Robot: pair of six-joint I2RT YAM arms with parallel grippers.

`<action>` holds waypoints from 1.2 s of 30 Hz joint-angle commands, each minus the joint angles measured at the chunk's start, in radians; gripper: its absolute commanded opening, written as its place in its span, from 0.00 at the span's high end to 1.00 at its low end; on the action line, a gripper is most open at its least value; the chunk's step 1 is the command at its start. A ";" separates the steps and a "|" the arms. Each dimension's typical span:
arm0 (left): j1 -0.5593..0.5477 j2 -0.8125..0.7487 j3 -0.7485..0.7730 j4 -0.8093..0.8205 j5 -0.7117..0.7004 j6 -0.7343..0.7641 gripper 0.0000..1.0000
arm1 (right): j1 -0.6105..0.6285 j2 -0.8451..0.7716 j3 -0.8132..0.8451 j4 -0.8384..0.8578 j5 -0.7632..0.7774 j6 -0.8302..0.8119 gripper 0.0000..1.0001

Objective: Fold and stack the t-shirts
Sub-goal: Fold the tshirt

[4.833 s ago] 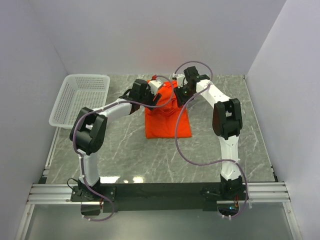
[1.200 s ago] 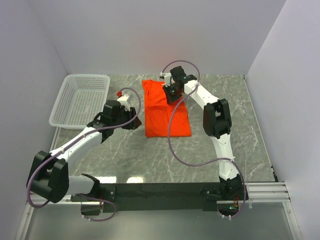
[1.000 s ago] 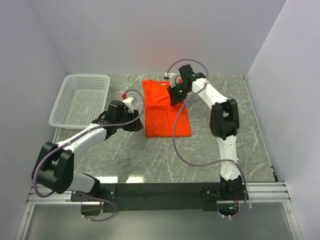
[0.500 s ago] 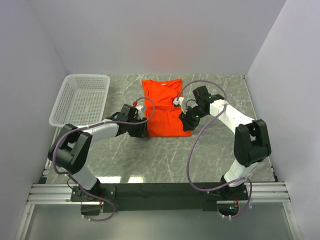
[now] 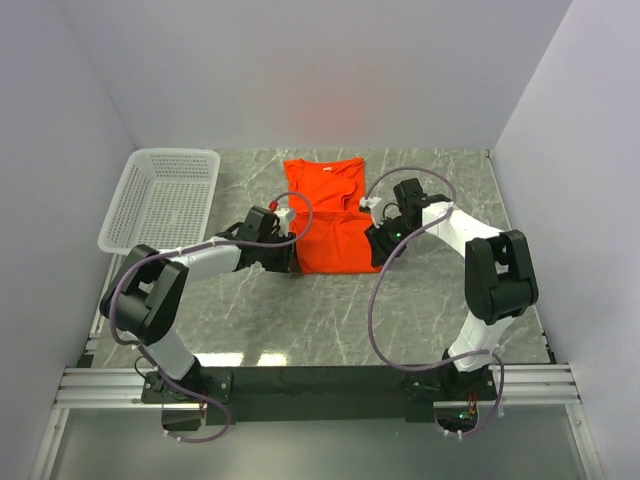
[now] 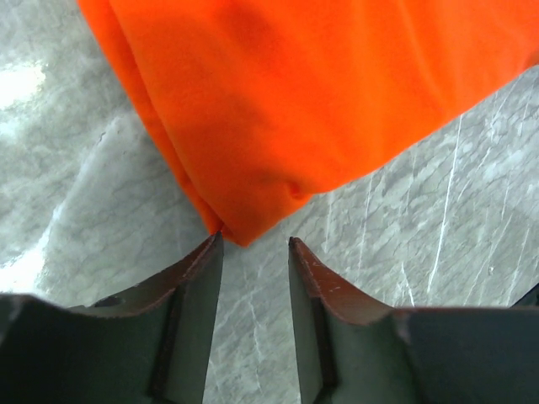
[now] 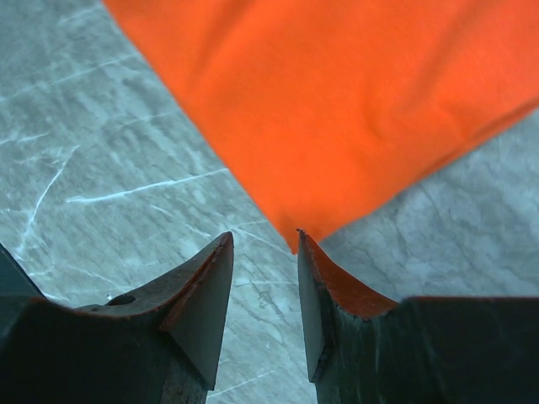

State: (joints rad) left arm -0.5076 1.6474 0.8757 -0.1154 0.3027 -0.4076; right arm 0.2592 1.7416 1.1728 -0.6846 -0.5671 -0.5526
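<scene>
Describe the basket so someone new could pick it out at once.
Start at the grey marble table and go to its far-left corner. The basket sits there: white plastic mesh, rectangular, unlike the flat orange-red t-shirt lying mid-table.

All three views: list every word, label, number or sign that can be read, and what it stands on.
None: no readable text in any view. The t-shirt is plain orange-red cloth, and the white mesh basket and marble table show no lettering.
</scene>
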 commanded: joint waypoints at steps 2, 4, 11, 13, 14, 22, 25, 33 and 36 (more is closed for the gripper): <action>-0.009 0.026 0.045 0.034 0.032 -0.002 0.60 | -0.028 0.015 0.022 0.011 -0.013 0.057 0.57; -0.009 0.034 0.048 0.033 0.036 0.003 0.62 | -0.029 0.013 0.021 0.013 -0.010 0.062 0.57; -0.009 0.049 0.057 0.025 0.035 0.015 0.67 | -0.046 0.024 0.030 -0.006 -0.017 0.068 0.57; -0.009 0.055 0.062 0.022 0.038 0.019 0.72 | -0.051 0.035 0.033 -0.021 -0.010 0.065 0.57; -0.009 0.057 0.066 0.022 0.039 0.020 0.74 | -0.054 0.039 0.034 -0.026 -0.007 0.065 0.57; -0.009 0.054 0.068 0.013 0.049 0.035 0.92 | -0.064 0.061 0.028 -0.044 0.036 0.089 0.57; -0.008 0.054 0.069 0.008 0.053 0.039 0.96 | -0.064 0.105 0.057 -0.047 0.035 0.108 0.57; -0.009 0.043 0.063 0.006 0.061 0.038 0.99 | -0.058 0.191 0.120 -0.084 -0.008 0.125 0.55; -0.009 0.040 0.059 0.006 0.059 0.039 0.99 | -0.061 0.188 0.116 -0.089 -0.016 0.123 0.66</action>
State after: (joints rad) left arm -0.5114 1.7012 0.9085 -0.1177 0.3359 -0.3820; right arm 0.2020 1.9251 1.2606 -0.7483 -0.5606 -0.4374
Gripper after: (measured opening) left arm 0.015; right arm 0.376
